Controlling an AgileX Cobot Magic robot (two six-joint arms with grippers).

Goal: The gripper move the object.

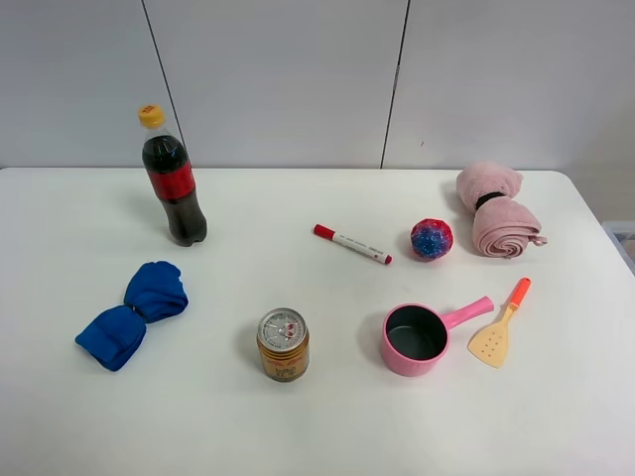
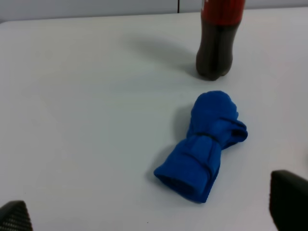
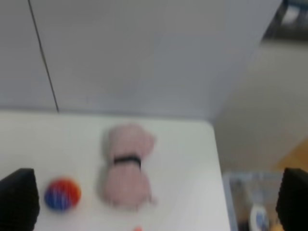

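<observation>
The pink fluffy rolled towel [image 1: 496, 212], cinched by a black band, lies at the far right of the white table [image 1: 317, 416]. It also shows in the blurred right wrist view [image 3: 124, 168], ahead of the right gripper [image 3: 156, 199] and well apart from it. That gripper's two dark fingertips [image 3: 19, 199] stand wide apart with nothing between them. The left gripper [image 2: 151, 209] is also open and empty, its fingertips [image 2: 288, 199] showing only at the frame's corners. Neither arm shows in the exterior high view.
A blue cloth bundle [image 1: 133, 314] lies at the left, close before the left gripper [image 2: 202, 151]. A cola bottle [image 1: 173, 178], a red marker [image 1: 352, 244], a red-blue ball [image 1: 432, 239], a can [image 1: 283, 344], a pink saucepan [image 1: 422, 337] and an orange spatula [image 1: 499, 327] are spread over the table.
</observation>
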